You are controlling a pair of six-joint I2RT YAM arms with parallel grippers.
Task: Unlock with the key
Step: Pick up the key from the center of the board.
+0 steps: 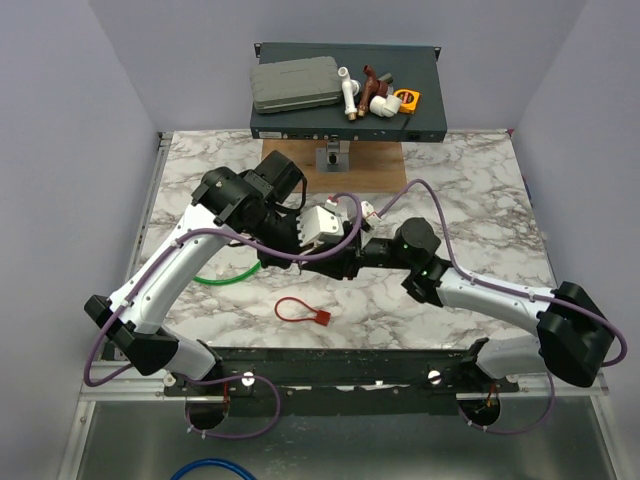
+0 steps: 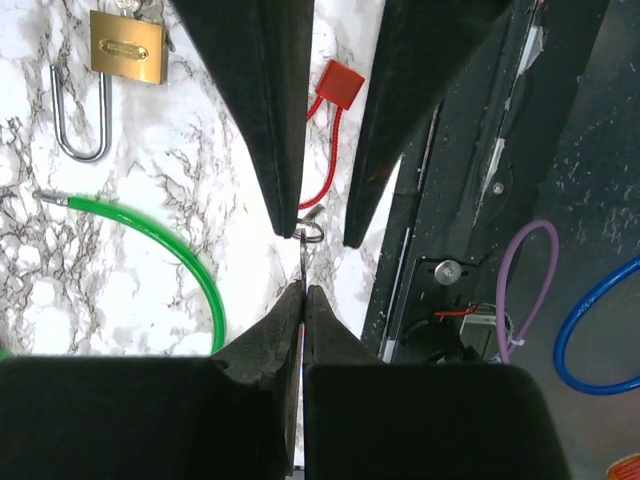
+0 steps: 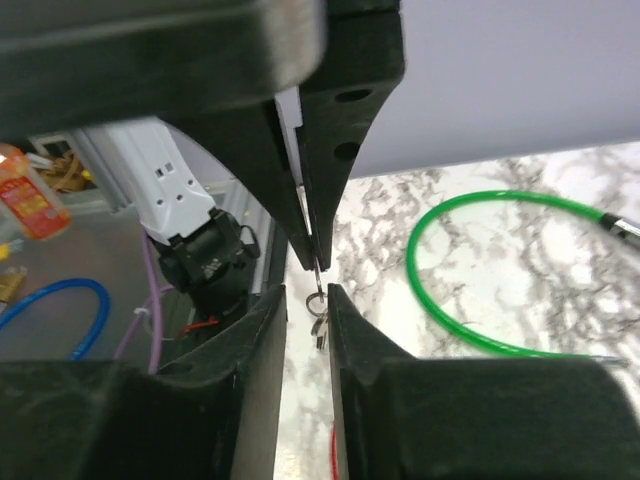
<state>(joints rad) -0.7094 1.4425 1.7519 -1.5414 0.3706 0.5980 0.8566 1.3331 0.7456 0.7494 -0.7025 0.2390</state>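
So the key (image 2: 303, 262) is pinched edge-on in the left gripper (image 2: 303, 292), which is clenched tight, and it's held in the air above the table (image 2: 60, 250). The right gripper (image 3: 308, 295) is set tip-to-tip against it, its 2 fingers parted by a narrow gap. The key ring (image 3: 317, 300) hangs in that gap and isn't visibly squeezed. The padlock (image 2: 126, 47) is lying flat on the marble, well apart, with nothing holding it.

Biggest risk imo: if the left is released before the ring end is properly caught, the key gets dropped. With a skewed grab the blade could be left tilted and the keyhole missed. The lock isn't braced either, so it could just be shoved around, maybe into the green cable (image 2: 190, 262).
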